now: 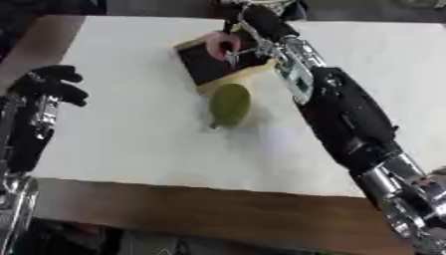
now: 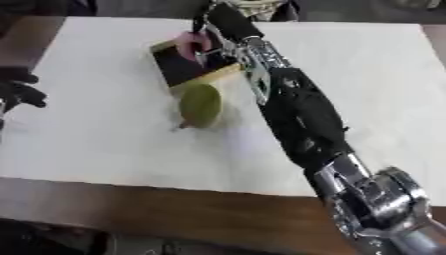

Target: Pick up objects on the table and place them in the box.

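Note:
A shallow dark box (image 1: 205,67) with a tan rim lies askew at the far middle of the white table (image 1: 122,134). My right arm stretches from the lower right up to it. My right hand (image 1: 261,24) hangs over the box's far side, its fingers curled on a pink curved object (image 1: 215,43) just above the dark floor of the box. A green oval fruit (image 1: 229,104) lies on the table right in front of the box, close to the left of my right forearm. My left hand (image 1: 48,82) hangs above the table's left edge, fingers relaxed, holding nothing.
The white sheet ends in a brown wooden front edge (image 1: 218,209). My right forearm (image 1: 344,114) lies diagonally across the right half of the table. Dark shapes stand past the far edge.

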